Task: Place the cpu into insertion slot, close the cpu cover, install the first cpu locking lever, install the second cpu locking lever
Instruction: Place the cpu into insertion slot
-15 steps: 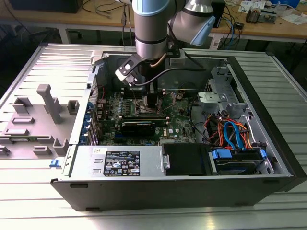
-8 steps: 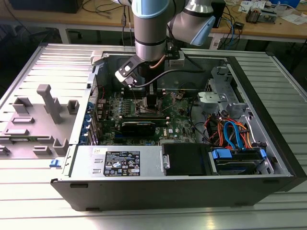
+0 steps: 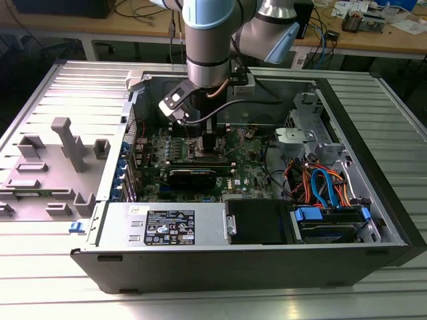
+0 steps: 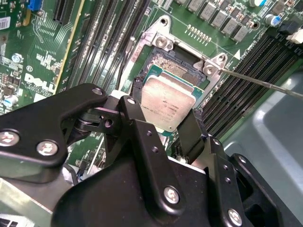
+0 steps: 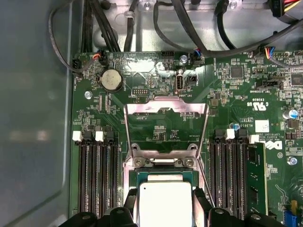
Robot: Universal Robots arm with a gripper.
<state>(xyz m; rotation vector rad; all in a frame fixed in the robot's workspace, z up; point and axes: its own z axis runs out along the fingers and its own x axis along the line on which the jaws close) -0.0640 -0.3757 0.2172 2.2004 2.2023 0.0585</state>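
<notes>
Hand: the gripper (image 4: 164,113) is closed on the cpu (image 4: 166,100). One black finger (image 4: 135,111) presses on each of two opposite sides.
Where the cpu is: right over the insertion slot (image 4: 163,61) in the middle of the green motherboard (image 5: 227,94), between two banks of long black memory slots (image 5: 97,175).
Which way it points: the cpu lies flat with its shiny grey top facing up. It is square, so no side is longer. Its edges line up with the edges of the slot.
Cpu cover: the cpu cover (image 5: 142,108) is flipped open and stands up behind the slot. You can see green board through its big square hole.
Lever: a thin locking lever (image 4: 258,81) sticks out sideways from one corner of the slot.
Arm: in the exterior view the arm (image 3: 208,40) reaches down into the open computer case (image 3: 233,267).
Hard to see: in the first wrist view the edge of the picture cuts off part of the cpu (image 5: 163,208). In the second wrist view the gripper's black body covers the cpu's near edge. I cannot tell if the cpu sits all the way down in the slot or is just above it.
</notes>
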